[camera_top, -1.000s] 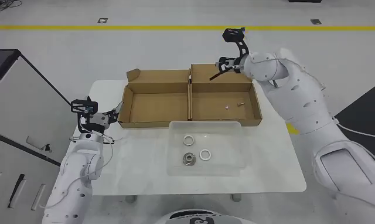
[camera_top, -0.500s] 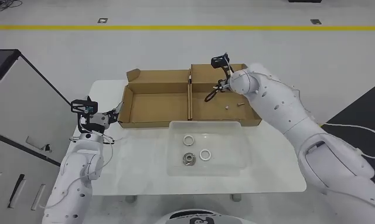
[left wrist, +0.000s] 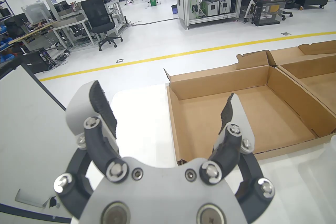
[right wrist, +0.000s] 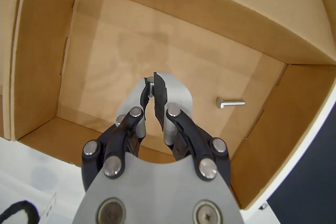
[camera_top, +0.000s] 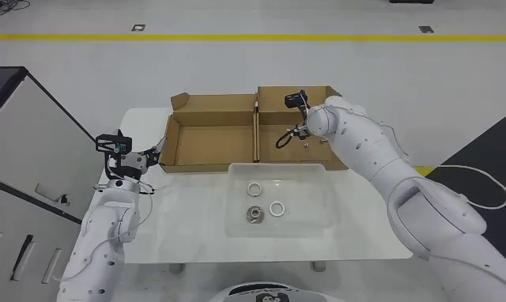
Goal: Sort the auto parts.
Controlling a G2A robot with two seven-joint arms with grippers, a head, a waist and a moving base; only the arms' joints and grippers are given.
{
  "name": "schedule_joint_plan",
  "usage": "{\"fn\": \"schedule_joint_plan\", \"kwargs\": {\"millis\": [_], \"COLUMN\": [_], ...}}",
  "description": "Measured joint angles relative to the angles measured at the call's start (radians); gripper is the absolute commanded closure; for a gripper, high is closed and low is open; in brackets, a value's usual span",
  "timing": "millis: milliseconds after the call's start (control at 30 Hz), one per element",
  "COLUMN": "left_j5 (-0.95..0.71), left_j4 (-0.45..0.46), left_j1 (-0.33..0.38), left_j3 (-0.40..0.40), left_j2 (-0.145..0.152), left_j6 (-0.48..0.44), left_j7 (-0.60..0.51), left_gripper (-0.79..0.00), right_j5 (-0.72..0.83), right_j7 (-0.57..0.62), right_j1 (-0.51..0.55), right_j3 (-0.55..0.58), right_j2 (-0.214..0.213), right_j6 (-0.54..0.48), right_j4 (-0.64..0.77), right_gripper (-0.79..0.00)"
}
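My right gripper (camera_top: 281, 141) (right wrist: 150, 89) hangs low inside the right cardboard box (camera_top: 273, 153) (right wrist: 110, 33), shut on a small threaded bolt (right wrist: 150, 87) held between its fingertips. A silver bolt (right wrist: 230, 103) (camera_top: 324, 140) lies on that box's floor, apart from the gripper. At the table's left edge my left gripper (camera_top: 150, 156) (left wrist: 163, 91) is open with nothing in it, just outside the left cardboard box (camera_top: 209, 140) (left wrist: 236, 114), whose floor is bare.
A clear plastic tray (camera_top: 277, 167) sits in front of the boxes with two white rings (camera_top: 254, 189) (camera_top: 277, 209) and a grey metal bearing (camera_top: 254, 215) in it. A divider wall (camera_top: 255, 132) separates the two boxes. A white panel (camera_top: 39, 136) stands left of the table.
My right arm has swung from above the box's far edge down and toward the near side, into the right box. The left arm has not moved.
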State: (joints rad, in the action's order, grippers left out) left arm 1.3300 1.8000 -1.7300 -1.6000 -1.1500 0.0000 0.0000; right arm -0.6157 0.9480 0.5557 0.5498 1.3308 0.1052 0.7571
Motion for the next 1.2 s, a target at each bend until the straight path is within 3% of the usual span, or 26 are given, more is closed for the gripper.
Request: {"fn": "schedule_joint_plan", "kwargs": {"millis": [500, 700, 867, 967, 1000, 1200], "left_j5": [0.0, 0.0, 0.0, 0.0, 0.0, 0.0], "left_j4": [0.0, 0.0, 0.0, 0.0, 0.0, 0.0], "left_j1": [0.0, 0.0, 0.0, 0.0, 0.0, 0.0], "left_j3": [0.0, 0.0, 0.0, 0.0, 0.0, 0.0], "left_j2": [0.0, 0.0, 0.0, 0.0, 0.0, 0.0], "left_j6": [0.0, 0.0, 0.0, 0.0, 0.0, 0.0], "left_j7": [0.0, 0.0, 0.0, 0.0, 0.0, 0.0], "left_gripper": [-0.785, -0.785, -0.785, -0.785, -0.785, -0.785], "right_j5": [-0.023, -0.029, -0.029, -0.027, -0.028, -0.005], "right_j7": [0.02, 0.01, -0.027, -0.049, -0.058, -0.117], "right_j1": [-0.007, -0.011, -0.014, -0.016, -0.018, -0.031], "right_j3": [-0.021, -0.017, -0.004, 0.008, 0.013, 0.067], "right_j2": [0.051, 0.064, 0.072, 0.073, 0.073, 0.061], "right_j6": [-0.037, -0.045, -0.043, -0.041, -0.039, -0.039], "right_j4": [-0.121, -0.148, -0.163, -0.165, -0.165, -0.133], "right_gripper": [0.0, -0.296, -0.391, -0.613, -0.767, -0.785]}}
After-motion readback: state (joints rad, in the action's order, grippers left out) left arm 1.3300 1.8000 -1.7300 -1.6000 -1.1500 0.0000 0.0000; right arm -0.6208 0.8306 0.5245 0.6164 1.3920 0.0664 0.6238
